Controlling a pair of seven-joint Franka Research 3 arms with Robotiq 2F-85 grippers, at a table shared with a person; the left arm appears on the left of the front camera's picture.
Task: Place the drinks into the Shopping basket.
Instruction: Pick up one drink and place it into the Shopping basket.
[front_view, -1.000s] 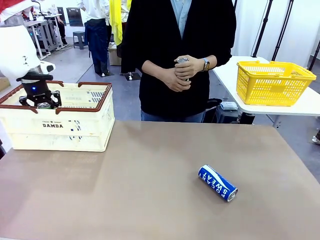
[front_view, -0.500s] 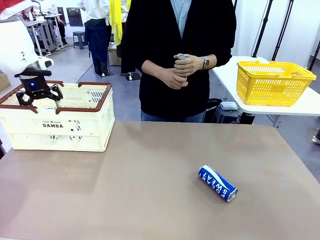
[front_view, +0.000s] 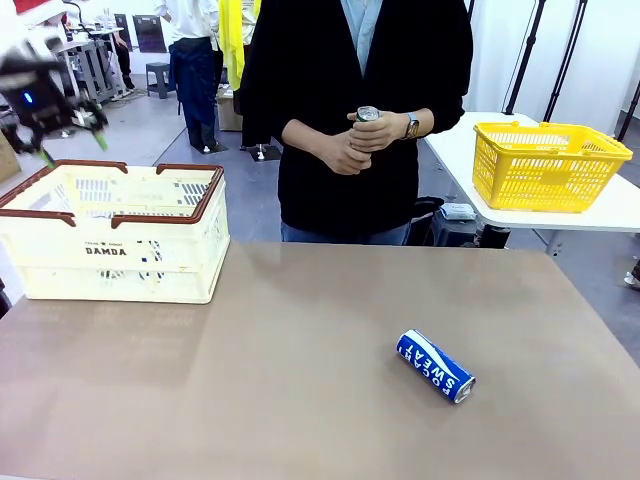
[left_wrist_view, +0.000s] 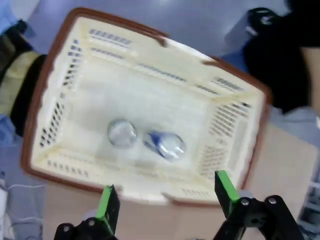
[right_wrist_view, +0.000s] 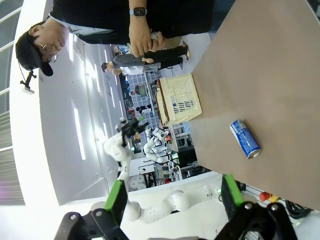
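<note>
Blue can (front_view: 435, 366) lies well right of the basket (front_view: 115, 240). Two blurred cans (left_wrist_view: 121, 133) stand inside the basket. Left gripper (front_view: 72, 145), spread and empty, has risen from inside it to above it. Right gripper (right_wrist_view: 172, 192) gapes, released. Beyond the basket, a person's hands (front_view: 350, 145) clasp another can (front_view: 366, 114).

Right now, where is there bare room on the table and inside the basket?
The table is bare from the Shopping basket across to the lying blue can, and along the near edge. Inside the basket, two cans sit side by side towards one long wall; the floor along the other wall is bare.
</note>
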